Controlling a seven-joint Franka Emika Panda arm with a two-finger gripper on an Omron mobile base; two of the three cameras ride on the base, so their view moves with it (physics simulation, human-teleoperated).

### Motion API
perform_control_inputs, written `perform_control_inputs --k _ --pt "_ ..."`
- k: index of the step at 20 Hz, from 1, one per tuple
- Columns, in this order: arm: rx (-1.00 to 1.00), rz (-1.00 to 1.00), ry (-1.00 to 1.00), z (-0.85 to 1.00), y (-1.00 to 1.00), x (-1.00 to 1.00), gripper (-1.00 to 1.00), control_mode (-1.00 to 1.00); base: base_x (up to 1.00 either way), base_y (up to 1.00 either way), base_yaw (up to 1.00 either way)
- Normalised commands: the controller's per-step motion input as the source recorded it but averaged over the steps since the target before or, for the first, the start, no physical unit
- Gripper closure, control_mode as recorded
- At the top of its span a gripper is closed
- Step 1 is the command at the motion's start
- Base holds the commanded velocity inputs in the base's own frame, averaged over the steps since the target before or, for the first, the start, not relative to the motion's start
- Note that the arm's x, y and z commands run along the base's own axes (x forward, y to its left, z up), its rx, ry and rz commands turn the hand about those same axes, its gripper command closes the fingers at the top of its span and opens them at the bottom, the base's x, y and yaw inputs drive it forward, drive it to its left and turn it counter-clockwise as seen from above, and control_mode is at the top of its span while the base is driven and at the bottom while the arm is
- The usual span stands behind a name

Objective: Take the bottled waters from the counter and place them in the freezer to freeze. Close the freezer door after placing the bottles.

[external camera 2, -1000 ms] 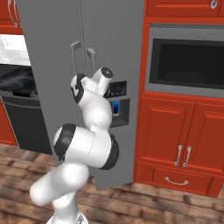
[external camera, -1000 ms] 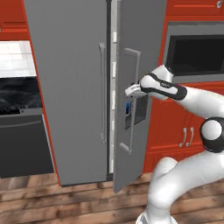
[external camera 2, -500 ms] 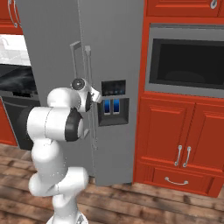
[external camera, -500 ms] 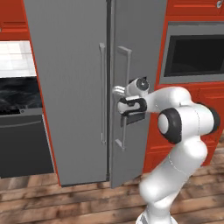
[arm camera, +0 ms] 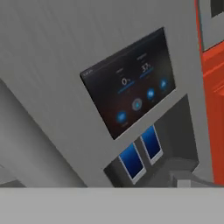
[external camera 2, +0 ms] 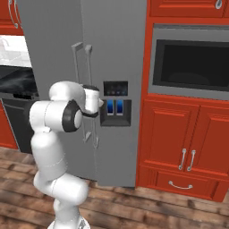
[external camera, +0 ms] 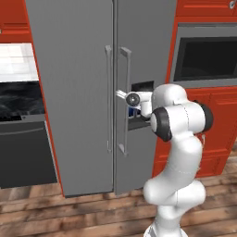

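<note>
Freezer door (external camera: 148, 55) still sat slightly ajar, right of the centre seam. Claw (external camera: 122, 94) hung just beside its bar handle (external camera: 125, 69); released or clenched, could not tell. Risk judged: snagging the handle on retreat, dragging door wider open.

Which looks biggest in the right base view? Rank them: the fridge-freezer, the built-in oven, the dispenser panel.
1. fridge-freezer: tallest and widest by far.
2. built-in oven: clearly smaller, though cut off at the right edge.
3. dispenser panel: smallest, set in the fridge's right door.
</note>
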Motion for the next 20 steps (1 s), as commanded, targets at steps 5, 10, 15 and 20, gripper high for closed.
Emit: perform_control_inputs --k 5,10,15,20 --pt "0.00 -0.35 0.06 0.01 0.16 0.81 -1.00 -1.00 0.00 0.00 0.00" --pt "-0.04 -0.02 0.01 -0.06 0.00 0.24 -1.00 -1.00 0.00 0.00 0.00" --pt "-0.10 -0.25 0.02 -0.22 0.10 1.00 -1.00 -1.00 0.00 0.00 0.00" --pt "-0.15 -0.37 0.05 -0.35 0.33 1.00 -1.00 -1.00 0.00 0.00 0.00"
